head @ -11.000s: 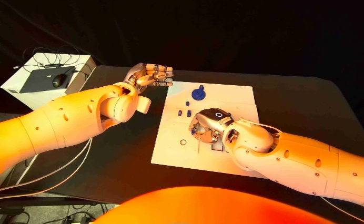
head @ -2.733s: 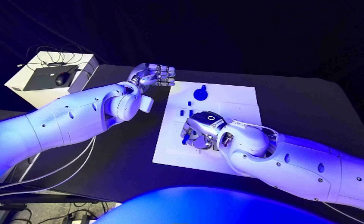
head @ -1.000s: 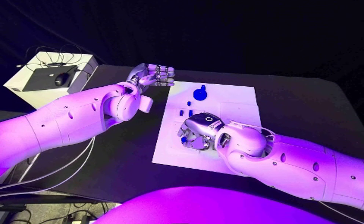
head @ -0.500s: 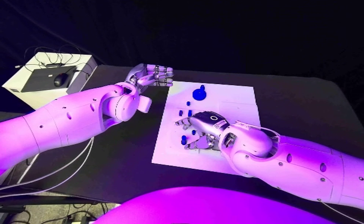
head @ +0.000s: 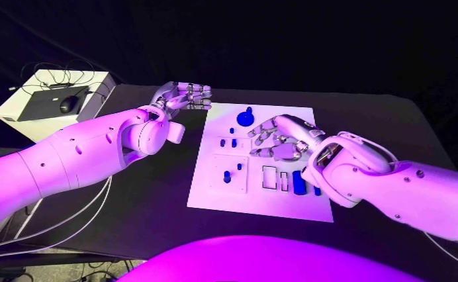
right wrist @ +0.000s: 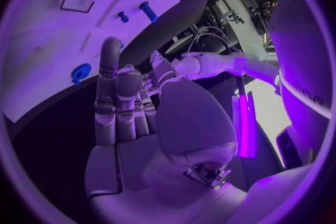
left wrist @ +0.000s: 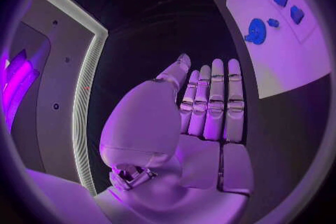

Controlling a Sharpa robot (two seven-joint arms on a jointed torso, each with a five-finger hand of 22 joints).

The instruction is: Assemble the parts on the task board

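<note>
Black table (head: 382,130) | task board (head: 286,202) parts (head: 298,183) below right hand (head: 282,140) | fingers (head: 263,131) spread (both hands empty)

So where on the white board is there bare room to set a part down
The task board is bare along its near edge, below the rectangular slots, and in its far right corner beyond the round blue part. The middle is crowded: small blue parts, slots, and the right hand over them.

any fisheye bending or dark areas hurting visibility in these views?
Head view: backdrop black, task board lit and readable. Left wrist view: board's edge bows, left hand covers the middle. Right wrist view: same bowing, right hand covers the middle.
</note>
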